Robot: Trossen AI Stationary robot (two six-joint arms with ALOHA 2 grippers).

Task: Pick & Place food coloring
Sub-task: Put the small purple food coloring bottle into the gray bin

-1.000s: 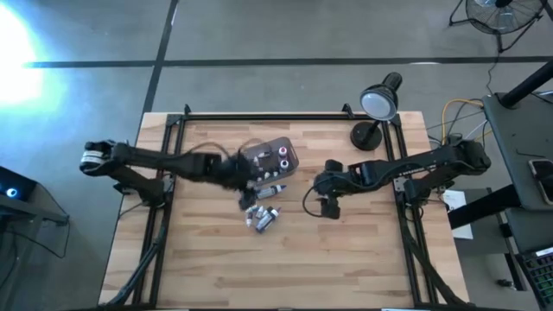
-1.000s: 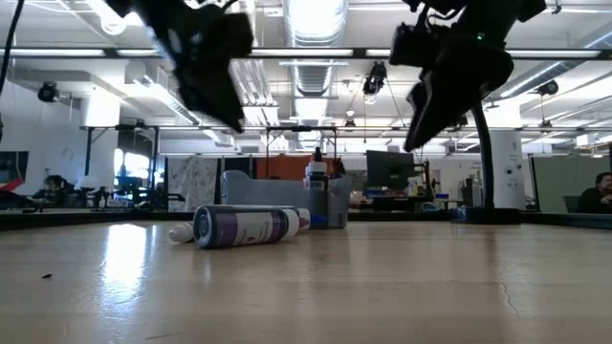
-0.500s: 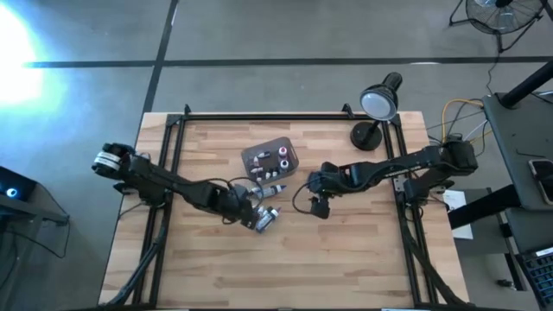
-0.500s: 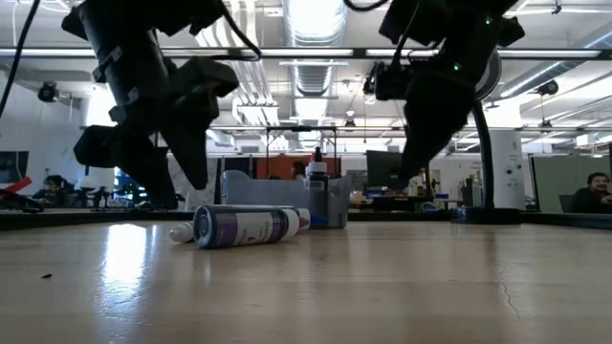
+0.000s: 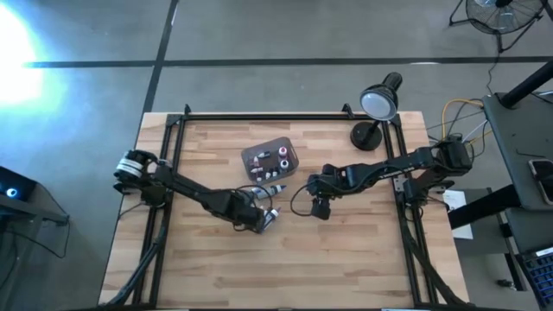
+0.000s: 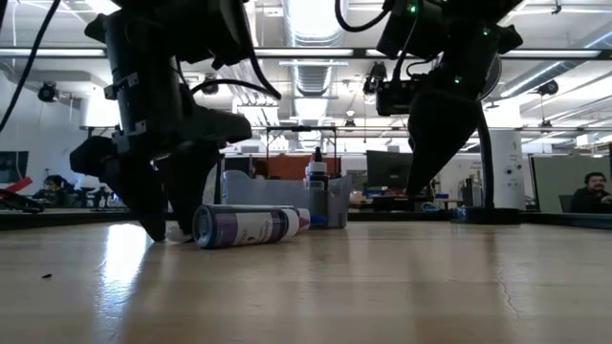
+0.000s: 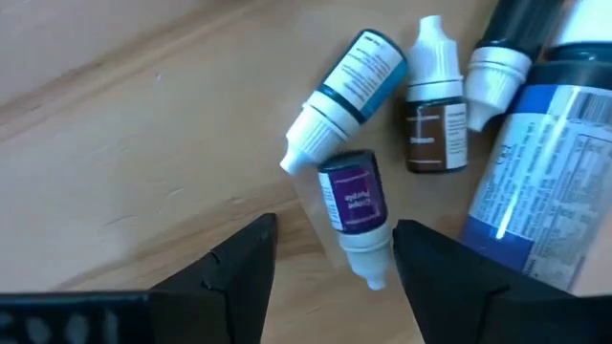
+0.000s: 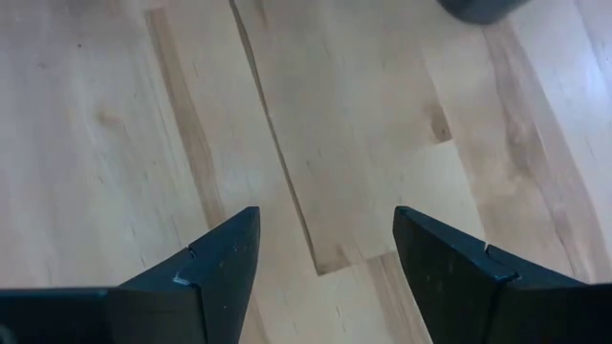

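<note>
left end effector low over loose food coloring bottles

left end effector (image 7: 330, 263) sits low on the surface (image 5: 346, 250), fingers spread either side of a purple-labelled bottle (image 7: 354, 205) lying flat, not gripping it. at its 12 o'clock lie a teal-labelled bottle (image 7: 349, 81) and a brown bottle (image 7: 437, 119). more food coloring (image 5: 268, 160) stands in the grey tub (image 5: 270, 159), beyond the loose cluster (image 5: 266, 216). right end effector (image 8: 325, 253) hangs spread over bare wood at the cluster's 3 o'clock.
</note>
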